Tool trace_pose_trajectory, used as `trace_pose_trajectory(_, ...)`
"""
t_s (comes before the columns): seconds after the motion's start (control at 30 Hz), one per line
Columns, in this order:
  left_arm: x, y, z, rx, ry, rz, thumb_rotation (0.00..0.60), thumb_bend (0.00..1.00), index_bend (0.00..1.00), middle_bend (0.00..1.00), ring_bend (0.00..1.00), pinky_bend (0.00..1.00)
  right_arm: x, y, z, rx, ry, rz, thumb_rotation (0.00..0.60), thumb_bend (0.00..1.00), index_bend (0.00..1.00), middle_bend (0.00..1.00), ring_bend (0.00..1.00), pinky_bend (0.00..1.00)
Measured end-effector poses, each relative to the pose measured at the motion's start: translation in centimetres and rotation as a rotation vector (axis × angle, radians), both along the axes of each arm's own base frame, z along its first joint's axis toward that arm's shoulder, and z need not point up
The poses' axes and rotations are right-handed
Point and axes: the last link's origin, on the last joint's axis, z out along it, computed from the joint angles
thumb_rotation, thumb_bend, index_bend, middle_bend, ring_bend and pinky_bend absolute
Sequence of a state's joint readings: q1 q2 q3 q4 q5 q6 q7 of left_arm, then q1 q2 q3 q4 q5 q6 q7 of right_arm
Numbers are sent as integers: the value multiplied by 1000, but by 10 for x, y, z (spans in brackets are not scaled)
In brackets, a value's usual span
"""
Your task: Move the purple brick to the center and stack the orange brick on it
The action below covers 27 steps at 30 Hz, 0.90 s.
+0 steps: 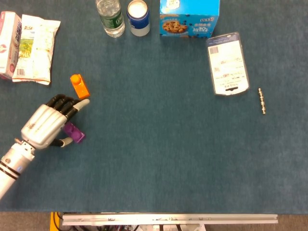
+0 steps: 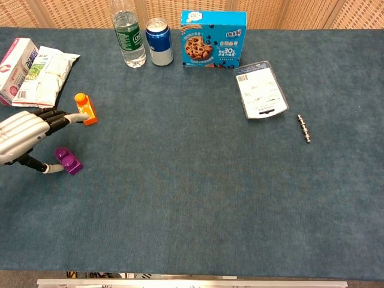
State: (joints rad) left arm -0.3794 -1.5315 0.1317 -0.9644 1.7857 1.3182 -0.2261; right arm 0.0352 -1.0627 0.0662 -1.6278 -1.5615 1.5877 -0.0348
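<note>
landmark: cookie box (image 2: 213, 38) | can (image 2: 159, 42): just left | bottle (image 2: 128, 39): left of can | blister pack (image 2: 260, 90): front-right
</note>
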Motion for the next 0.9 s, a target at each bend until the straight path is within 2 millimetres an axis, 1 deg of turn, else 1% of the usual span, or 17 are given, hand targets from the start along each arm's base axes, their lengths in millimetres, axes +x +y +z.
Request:
trace_pose_trajectory(0.1, 6, 2, 0, 3, 0, -7, 600, 130, 217, 190, 168, 149, -1, 0, 0, 2, -5, 3, 600, 175, 296, 351, 323, 386)
trace_pose_trajectory(0.17, 7, 2, 1, 6, 5, -5, 600, 132, 328, 190, 168, 150, -1, -1, -1, 3, -8, 4, 600, 175, 296, 351, 323, 386)
trace_pose_trajectory(0.23, 6, 2, 3, 7, 19, 3, 600, 145, 371, 191, 168, 150, -1, -1, -1, 4, -10, 6, 600, 176, 296, 351, 323, 386)
trace_pose_trajectory(0.4, 1, -1, 5, -5, 60, 35, 600, 155, 391, 190, 165, 149, -1, -2, -1, 6, -12, 10, 600, 175, 296, 351, 323, 386)
trace_pose_trajectory(0.67, 1, -4, 8, -12, 90, 63, 600, 158, 419, 190, 158, 149, -2, -1, 0, 3, -20, 11, 600, 175, 296, 351, 323, 386)
trace_pose_trajectory(0.8, 3, -4, 6, -21, 106, 64, 600, 232, 418, 190, 153, 149, -2, 0, 1, 0, -22, 11, 600, 175, 296, 351, 323, 386)
trace_pose_trajectory(0.9, 5, -2, 4, -24, 111, 63, 600, 243, 412, 190, 151, 149, -3, 1, 2, -1, -22, 8, 600, 175, 296, 351, 323, 386)
